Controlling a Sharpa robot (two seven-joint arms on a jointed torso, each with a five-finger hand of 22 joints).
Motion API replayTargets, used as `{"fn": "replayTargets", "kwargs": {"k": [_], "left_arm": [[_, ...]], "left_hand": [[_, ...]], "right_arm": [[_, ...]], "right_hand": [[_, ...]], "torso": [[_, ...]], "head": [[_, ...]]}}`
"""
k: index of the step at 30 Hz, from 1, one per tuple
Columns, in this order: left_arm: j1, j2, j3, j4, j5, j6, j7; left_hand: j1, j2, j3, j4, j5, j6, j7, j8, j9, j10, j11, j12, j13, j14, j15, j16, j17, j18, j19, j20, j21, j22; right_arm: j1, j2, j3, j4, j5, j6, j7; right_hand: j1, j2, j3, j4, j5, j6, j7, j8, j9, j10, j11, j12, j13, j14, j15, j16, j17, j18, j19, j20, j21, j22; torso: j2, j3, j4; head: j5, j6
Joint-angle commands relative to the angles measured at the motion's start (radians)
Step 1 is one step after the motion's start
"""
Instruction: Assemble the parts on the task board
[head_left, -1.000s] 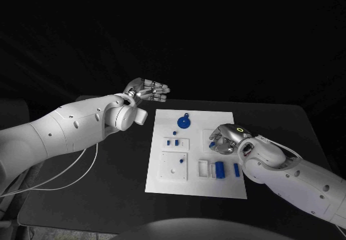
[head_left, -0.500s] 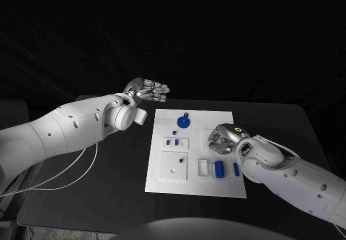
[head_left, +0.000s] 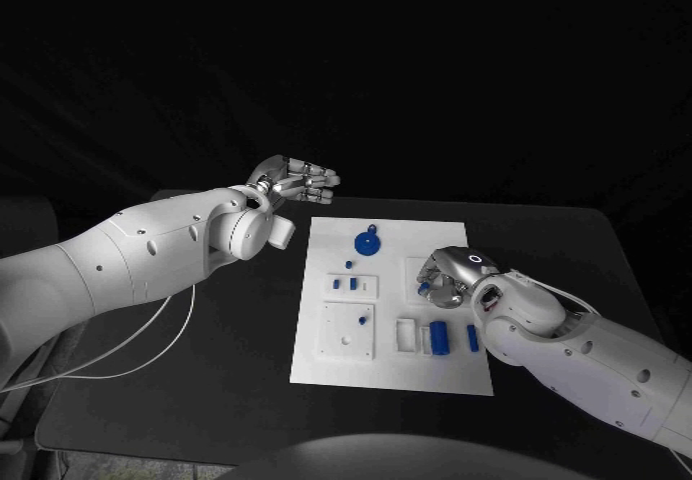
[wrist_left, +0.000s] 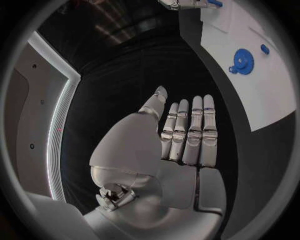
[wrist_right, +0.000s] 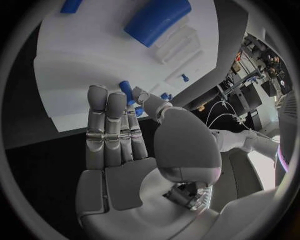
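Right robot hand (head_left: 450, 277) pinches small blue peg (wrist_right: 127, 91) over board (head_left: 325, 365) mid-right. Left robot hand (head_left: 294, 180) empty, fingers apart, beyond board. Peg likely light, rigid, slippery: grip mid-shaft.

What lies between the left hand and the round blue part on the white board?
Nothing lies between them. In the head view, only bare black table and the white board's far edge separate the left hand from the round blue part.

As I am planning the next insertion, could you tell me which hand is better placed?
Probably the right hand: it is over the task board, fingers at a blue part. The left hand is off the board.
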Motion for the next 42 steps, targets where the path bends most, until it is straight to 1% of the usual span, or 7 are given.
{"fn": "replayTargets", "kwargs": {"k": [1, 11, 21, 26, 32, 39, 42], "left_arm": [[0.000, 0.001, 0.000, 0.001, -0.007, 0.019, -0.003], [0.000, 0.002, 0.000, 0.002, -0.010, 0.019, -0.004], [0.000, 0.002, 0.000, 0.002, -0.010, 0.020, -0.003], [0.000, 0.002, 0.000, -0.001, -0.010, 0.020, -0.004], [0.000, 0.003, 0.000, -0.005, -0.010, 0.021, -0.004], [0.000, 0.005, 0.000, -0.006, -0.010, 0.021, -0.004], [0.000, 0.007, 0.000, -0.007, -0.010, 0.022, -0.005]], "left_hand": [[-0.001, 0.012, -0.006, 0.002, -0.007, -0.008, 0.001, -0.003, 0.001, -0.004, 0.006, -0.006, -0.001, -0.005, 0.002, -0.004, 0.000, 0.017, 0.003, 0.000, 0.003, -0.001], [-0.005, 0.016, -0.010, 0.010, -0.007, -0.009, 0.000, -0.003, 0.001, -0.005, 0.006, -0.006, -0.001, -0.006, 0.002, -0.003, 0.001, 0.017, 0.003, 0.001, 0.003, -0.003], [-0.005, 0.016, -0.011, 0.012, -0.007, -0.009, 0.000, -0.003, 0.001, -0.005, 0.006, -0.006, -0.001, -0.006, 0.002, -0.003, 0.001, 0.017, 0.003, 0.001, 0.003, -0.003], [-0.004, 0.017, -0.012, 0.015, -0.007, -0.009, 0.000, -0.003, 0.001, -0.005, 0.006, -0.006, -0.001, -0.005, 0.002, -0.003, 0.001, 0.017, 0.004, 0.001, 0.003, -0.004], [-0.004, 0.017, -0.012, 0.015, -0.007, -0.009, 0.000, -0.003, 0.001, -0.005, 0.006, -0.006, -0.001, -0.005, 0.002, -0.003, 0.001, 0.017, 0.004, 0.001, 0.003, -0.004], [-0.004, 0.017, -0.012, 0.015, -0.007, -0.009, 0.000, -0.003, 0.001, -0.005, 0.006, -0.006, -0.001, -0.005, 0.002, -0.003, 0.001, 0.017, 0.004, 0.001, 0.003, -0.004], [-0.004, 0.017, -0.012, 0.015, -0.007, -0.009, 0.000, -0.003, 0.001, -0.005, 0.006, -0.006, -0.001, -0.005, 0.002, -0.003, 0.001, 0.017, 0.004, 0.001, 0.003, -0.004]], "right_arm": [[-0.005, 0.002, -0.006, -0.003, -0.026, 0.018, -0.009], [-0.005, 0.004, -0.008, 0.000, -0.043, -0.002, -0.014], [-0.006, 0.001, -0.009, 0.019, -0.067, -0.045, -0.023], [-0.005, -0.013, -0.006, 0.058, -0.046, -0.052, -0.019], [0.005, -0.031, 0.009, 0.132, -0.019, -0.048, -0.011], [0.010, -0.024, 0.012, 0.189, -0.008, -0.041, -0.001], [0.010, -0.009, 0.009, 0.202, -0.003, -0.037, 0.008]], "right_hand": [[0.004, 0.018, 0.007, -0.002, -0.005, 0.014, -0.002, -0.001, 0.000, 0.011, -0.001, 0.004, 0.001, -0.001, -0.008, 0.000, 0.002, 0.000, 0.036, -0.006, 0.007, 0.003], [0.029, 0.039, 0.048, -0.042, -0.005, 0.055, -0.010, -0.001, 0.007, 0.057, -0.009, 0.005, 0.004, -0.001, -0.015, -0.001, 0.006, -0.002, 0.034, -0.014, 0.024, 0.025], [0.031, 0.042, 0.057, -0.041, -0.006, 0.074, -0.016, -0.001, 0.013, 0.078, -0.015, 0.005, 0.004, 0.002, -0.021, 0.000, 0.011, -0.006, 0.035, -0.019, 0.048, 0.048], [0.026, 0.040, 0.056, -0.038, -0.006, 0.078, -0.017, -0.001, 0.015, 0.082, -0.017, 0.005, 0.004, 0.003, -0.022, 0.000, 0.013, -0.008, 0.035, -0.020, 0.053, 0.054], [0.026, 0.041, 0.051, -0.037, -0.006, 0.078, -0.018, -0.001, 0.016, 0.083, -0.018, 0.005, 0.004, 0.003, -0.023, -0.002, 0.015, -0.009, 0.035, -0.022, 0.051, 0.058], [0.027, 0.041, 0.050, -0.037, -0.006, 0.079, -0.018, -0.001, 0.017, 0.083, -0.018, 0.005, 0.004, 0.003, -0.024, -0.004, 0.015, -0.009, 0.035, -0.023, 0.051, 0.061], [0.026, 0.043, 0.048, -0.036, -0.006, 0.078, -0.018, -0.001, 0.017, 0.082, -0.018, 0.005, 0.004, 0.003, -0.025, -0.005, 0.016, -0.009, 0.034, -0.023, 0.047, 0.061]], "torso": [[0.000, 0.0003, -0.0004], [0.000, -0.0002, -0.0002], [0.000, -0.0001, -0.0003], [-0.001, -0.0001, -0.0008], [-0.001, 0.0000, -0.0011], [0.000, -0.0007, -0.0013], [0.000, -0.0008, -0.0012]], "head": [[-0.001, -0.001], [-0.003, -0.003], [-0.004, -0.004], [-0.004, -0.003], [-0.002, -0.001], [0.004, -0.002], [0.006, -0.002]]}}
